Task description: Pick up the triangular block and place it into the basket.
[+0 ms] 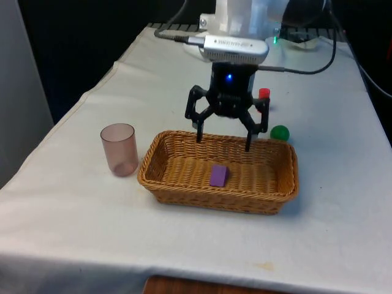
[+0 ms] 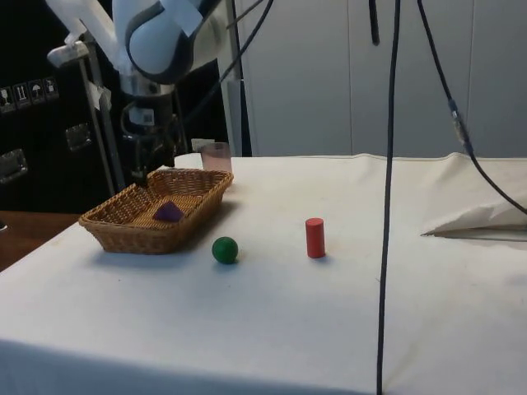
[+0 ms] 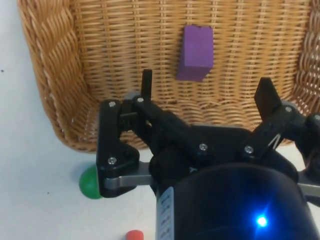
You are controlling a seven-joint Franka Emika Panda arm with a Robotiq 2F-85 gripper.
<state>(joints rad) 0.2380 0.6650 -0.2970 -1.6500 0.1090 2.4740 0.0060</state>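
A purple triangular block (image 1: pixel 218 175) (image 2: pixel 168 211) (image 3: pixel 196 53) lies on the floor of the woven wicker basket (image 1: pixel 160 147) (image 2: pixel 115 225) (image 3: pixel 52 65), near its middle. My black gripper (image 1: pixel 223 138) (image 3: pixel 206 92) hangs open above the basket's far rim, with nothing between its fingers (image 3: pixel 146 84). It is apart from the block, which rests free below and in front of it.
A translucent pink cup (image 1: pixel 119 149) (image 2: pixel 216 155) stands at the front view's left of the basket. A green ball (image 1: pixel 280 133) (image 2: pixel 225 249) (image 3: pixel 88 183) and a red cylinder (image 1: pixel 264 94) (image 2: pixel 314 237) (image 3: pixel 134 235) sit on the cloth behind the basket, towards the robot.
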